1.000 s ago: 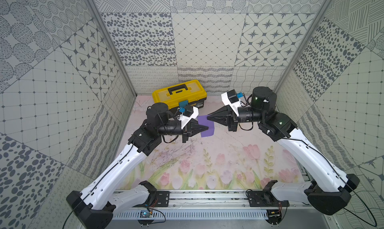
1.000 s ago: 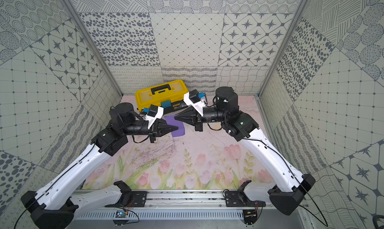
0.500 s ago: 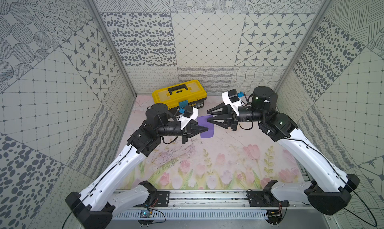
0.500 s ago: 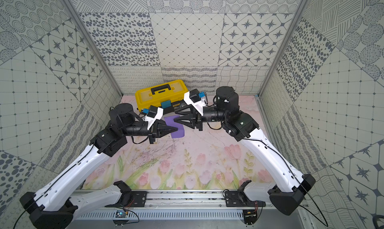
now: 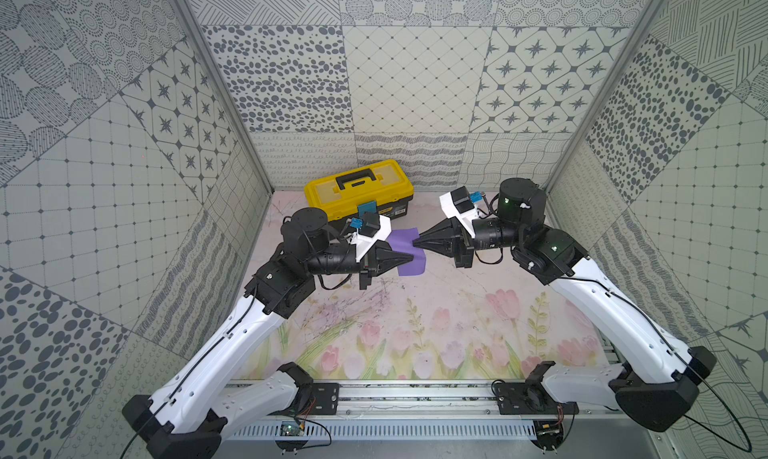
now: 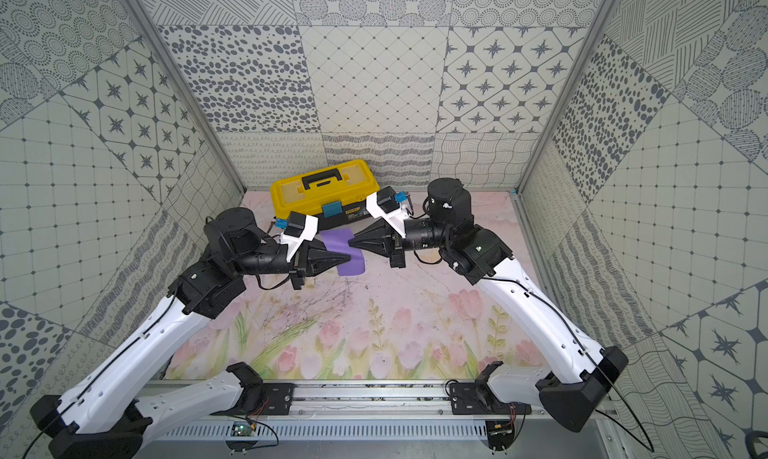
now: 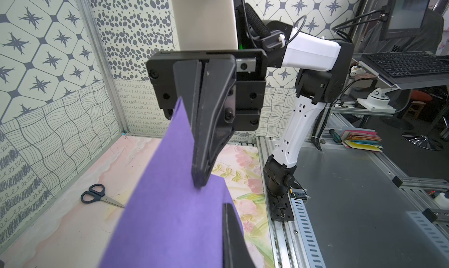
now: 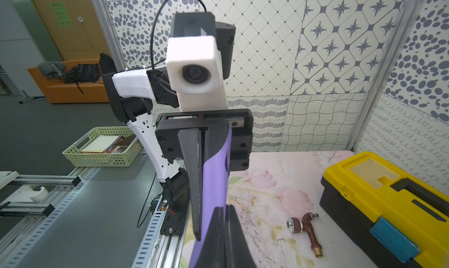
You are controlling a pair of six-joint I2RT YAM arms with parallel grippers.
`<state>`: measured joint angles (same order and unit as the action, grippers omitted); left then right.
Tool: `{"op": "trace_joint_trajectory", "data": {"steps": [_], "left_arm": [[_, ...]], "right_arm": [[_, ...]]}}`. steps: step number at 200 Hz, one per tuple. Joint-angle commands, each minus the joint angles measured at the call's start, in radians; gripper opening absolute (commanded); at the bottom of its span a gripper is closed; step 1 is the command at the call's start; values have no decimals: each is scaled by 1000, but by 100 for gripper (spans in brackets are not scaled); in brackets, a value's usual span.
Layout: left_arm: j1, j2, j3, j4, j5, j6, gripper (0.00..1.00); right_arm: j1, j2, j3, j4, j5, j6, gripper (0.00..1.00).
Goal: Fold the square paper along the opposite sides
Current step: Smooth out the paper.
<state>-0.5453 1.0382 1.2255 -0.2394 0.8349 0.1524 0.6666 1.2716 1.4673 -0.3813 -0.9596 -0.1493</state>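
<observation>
A robotics lab: patterned wall panels [image 5: 415, 82] on an aluminium frame [image 5: 218, 87] box in a floral bench [image 5: 415, 311], two arms [image 5: 232, 340] mounted on a rail [image 5: 415, 398], with keyboard [image 7: 408, 62], monitor [image 7: 408, 9] and orange sofa [image 8: 73, 89] beyond.

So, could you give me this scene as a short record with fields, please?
square paper: purple, in the air above the floral mat
left hand: shut on the square paper
right hand: shut on the square paper, tip facing the left hand
yellow toolbox: lid closed, at the back of the mat
scissors: on the mat
brown tap: on the mat near the yellow toolbox
</observation>
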Motion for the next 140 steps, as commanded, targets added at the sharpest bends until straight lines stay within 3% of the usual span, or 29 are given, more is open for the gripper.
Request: {"op": "trace_joint_trajectory", "data": {"steps": [1,10,61,77,112,140], "left_arm": [[-2,7,29,16,-53,-2,0],[-2,13,34,10,-64,-1,0],[-3,39,49,-7,-87,3,0],[-2,39,51,-6,-83,0,0],[-2,24,52,-1,-82,-5,0],[-3,9,54,-2,-72,-8,0]], "right_arm": [[2,-35,-18,31,-22,-7,1],[2,-37,-21,32,-22,-7,9],[2,-40,-22,31,-39,-13,30],[3,-35,-20,31,-41,-14,30],[2,-25,-25,31,-34,-14,12],[2,-25,-33,30,-1,-20,14]]}}
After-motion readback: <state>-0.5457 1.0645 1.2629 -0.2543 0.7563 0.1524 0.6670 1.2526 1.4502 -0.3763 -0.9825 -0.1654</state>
